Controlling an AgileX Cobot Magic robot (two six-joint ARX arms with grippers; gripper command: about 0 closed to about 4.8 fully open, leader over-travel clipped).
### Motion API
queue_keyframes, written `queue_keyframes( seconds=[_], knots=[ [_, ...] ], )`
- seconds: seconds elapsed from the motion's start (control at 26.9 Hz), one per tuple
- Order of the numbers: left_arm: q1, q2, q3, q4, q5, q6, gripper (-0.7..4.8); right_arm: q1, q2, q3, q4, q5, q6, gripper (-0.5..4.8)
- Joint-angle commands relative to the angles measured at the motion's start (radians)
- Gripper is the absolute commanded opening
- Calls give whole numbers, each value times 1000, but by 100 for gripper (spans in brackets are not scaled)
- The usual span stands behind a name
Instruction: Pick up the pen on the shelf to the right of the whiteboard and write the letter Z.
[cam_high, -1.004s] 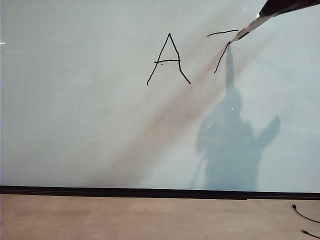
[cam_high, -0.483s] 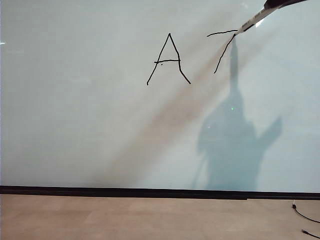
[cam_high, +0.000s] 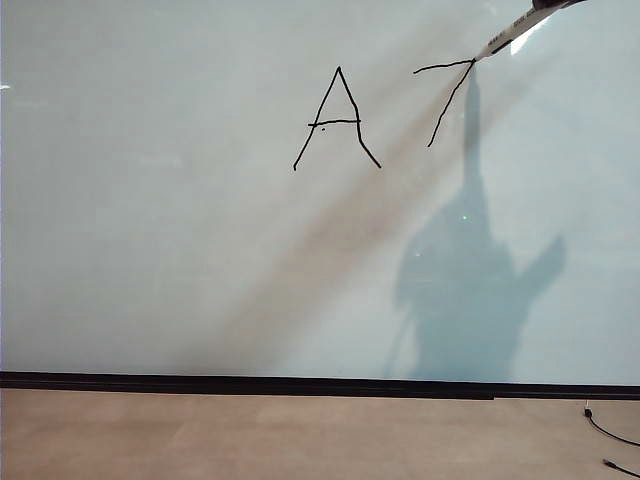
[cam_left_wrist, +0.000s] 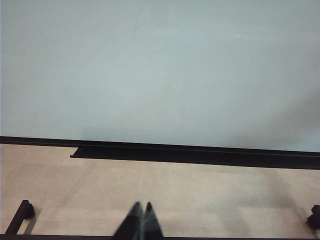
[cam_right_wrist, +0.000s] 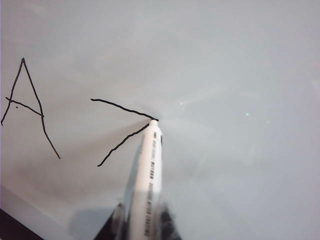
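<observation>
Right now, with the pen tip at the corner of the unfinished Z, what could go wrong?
The letter Z has only its top bar and diagonal; the pen, held in the right gripper, sits at their upper junction, away from where the bottom bar should start. Dragging down without lifting could streak the whiteboard. A long bottom bar leftward could run into the letter A. The left gripper rests shut below the whiteboard, no hazard.

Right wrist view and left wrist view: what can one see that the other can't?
Only the right wrist view shows the pen held in the right gripper, its tip at the corner of the unfinished letter Z, plus the letter A. Only the left wrist view shows the shut left gripper over the tan surface. Both show the whiteboard.
</observation>
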Motion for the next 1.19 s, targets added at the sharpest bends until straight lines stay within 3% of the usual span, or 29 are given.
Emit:
queue_keyframes(
  seconds=[0.04,0.33,0.48,0.74,1.19],
  knots=[
    [0,0,2,11,0,5,-4,-1,-18,2,-37,-37,-2,-9],
    [0,0,2,11,0,5,-4,70,-119,-125,-40,-58,47,-9],
    [0,0,2,11,0,5,-4,75,-89,-240,136,-113,124,-9],
    [0,0,2,11,0,5,-4,74,118,-235,353,-116,178,-9],
    [0,0,2,11,0,5,-4,72,159,-227,376,-60,179,-9]
  ],
)
